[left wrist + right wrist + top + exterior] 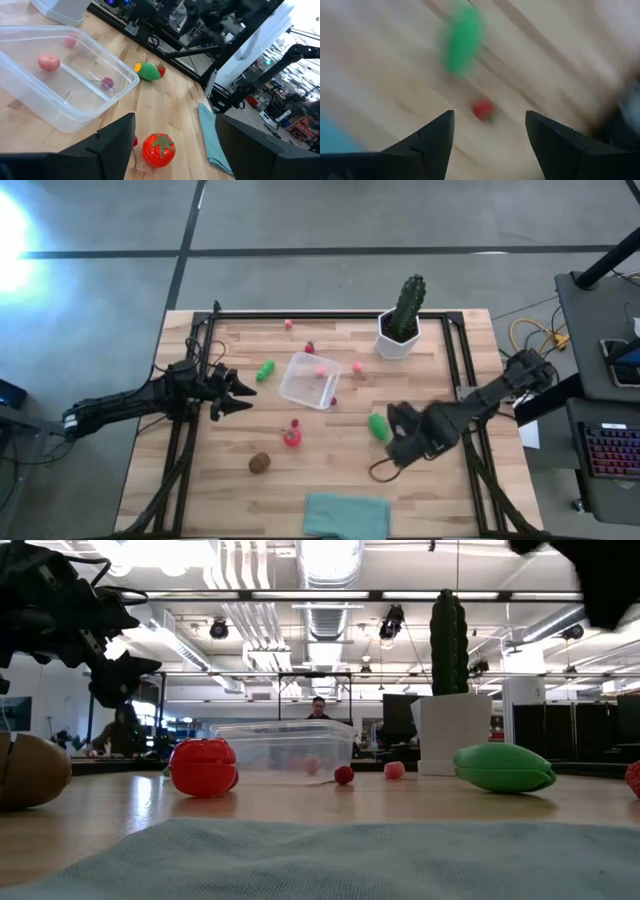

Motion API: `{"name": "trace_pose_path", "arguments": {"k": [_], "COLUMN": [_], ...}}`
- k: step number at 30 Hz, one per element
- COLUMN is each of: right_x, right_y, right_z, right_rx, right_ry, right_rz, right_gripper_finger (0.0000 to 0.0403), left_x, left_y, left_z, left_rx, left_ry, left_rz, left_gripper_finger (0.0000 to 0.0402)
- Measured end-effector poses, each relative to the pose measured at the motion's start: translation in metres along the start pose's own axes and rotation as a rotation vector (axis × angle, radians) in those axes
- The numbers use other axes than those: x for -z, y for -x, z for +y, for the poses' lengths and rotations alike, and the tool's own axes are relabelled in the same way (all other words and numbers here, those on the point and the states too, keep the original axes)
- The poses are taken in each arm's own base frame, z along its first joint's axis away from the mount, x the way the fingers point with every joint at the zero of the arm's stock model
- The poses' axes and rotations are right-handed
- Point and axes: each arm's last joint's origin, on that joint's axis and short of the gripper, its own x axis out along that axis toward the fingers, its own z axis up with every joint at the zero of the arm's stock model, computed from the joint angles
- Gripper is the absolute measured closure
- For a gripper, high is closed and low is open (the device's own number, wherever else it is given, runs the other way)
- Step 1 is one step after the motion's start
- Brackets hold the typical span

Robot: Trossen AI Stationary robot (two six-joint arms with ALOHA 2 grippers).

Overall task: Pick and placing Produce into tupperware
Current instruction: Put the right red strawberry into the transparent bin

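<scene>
View from above: my right gripper [392,433] hovers with its fingers apart and empty, just right of the green oblong piece [378,426] lying on the table [440,490] right of the clear container [309,380]. I judge this piece light, hard and smooth, so it may skid or roll; I would close across its narrow middle, not its tapered ends. A tiny red piece [481,109] lies close to it. My left gripper [238,393] waits, fingers apart and empty, left of the container, near the second green piece [265,370]. The container already holds one small pink piece [49,62]. The red tomato [292,437] and brown kiwi [260,463] lie nearer, still outside.
</scene>
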Motion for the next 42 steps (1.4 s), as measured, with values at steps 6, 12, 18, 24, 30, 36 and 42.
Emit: {"name": "trace_pose_path", "arguments": {"k": [6,12,18,24,30,36,42], "right_x": [0.012,0.011,0.017,0.014,0.008,0.009,0.010], "right_y": [-0.018,-0.035,-0.063,-0.066,-0.064,-0.077,-0.083], "right_z": [-0.009,-0.008,-0.030,-0.030,-0.021,-0.017,-0.015], "right_rx": [0.080,-0.015,0.013,-0.164,-0.204,-0.118,-0.067], "right_ry": [-0.071,-0.017,-0.024,0.186,0.569,0.876,0.792], "right_rz": [0.194,0.190,0.220,0.086,-0.018,-0.026,0.009], "right_gripper_finger": [0.0158,0.0163,0.0164,0.0162,0.0160,0.0158,0.0156], "left_x": [0.000,0.000,0.000,0.000,0.000,0.000,0.000], "left_y": [0.000,0.000,0.000,0.000,0.000,0.000,0.000], "left_z": [0.000,0.000,0.000,0.000,0.000,0.000,0.000], "left_rx": [-0.001,0.000,0.000,0.000,0.000,0.000,-0.001], "left_ry": [0.001,0.000,0.000,0.000,0.000,0.000,0.000], "left_rz": [0.001,0.001,0.000,0.000,0.000,0.000,0.000], "left_gripper_finger": [0.0141,0.0141,0.0141,0.0141,0.0141,0.0141,0.0141]}}
